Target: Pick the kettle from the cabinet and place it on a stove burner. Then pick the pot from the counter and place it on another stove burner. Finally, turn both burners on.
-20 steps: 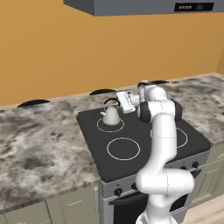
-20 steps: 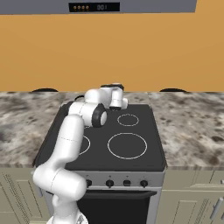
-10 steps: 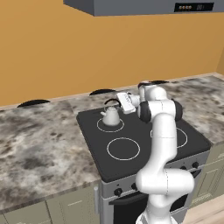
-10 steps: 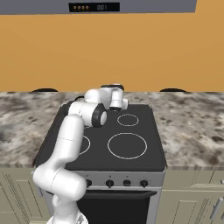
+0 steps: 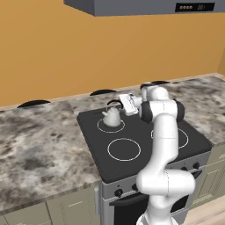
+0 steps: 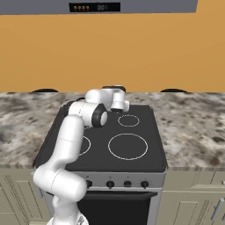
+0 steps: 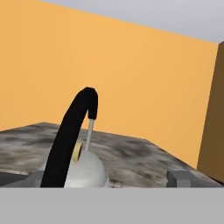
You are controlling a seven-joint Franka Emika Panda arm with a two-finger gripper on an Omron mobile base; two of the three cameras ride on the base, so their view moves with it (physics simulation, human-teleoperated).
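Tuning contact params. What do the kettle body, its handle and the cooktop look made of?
Kettle body: smooth silver-grey with a soft sheen, probably brushed or satin metal. Its handle: matte black with no highlights, likely plastic or rubber. Cooktop: flat black surface with thin white printed rings, which reads as glass-ceramic, though the render shows little reflection.

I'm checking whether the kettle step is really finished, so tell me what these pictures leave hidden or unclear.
- Left base view: the gripper is small beside the kettle; contact cannot be judged.
- Right base view: the arm covers the kettle's burner.
- Hand view: the kettle's base is cut off by the bottom edge, so its seat on the cooktop is unseen.
- Front knobs: too small to read their settings.
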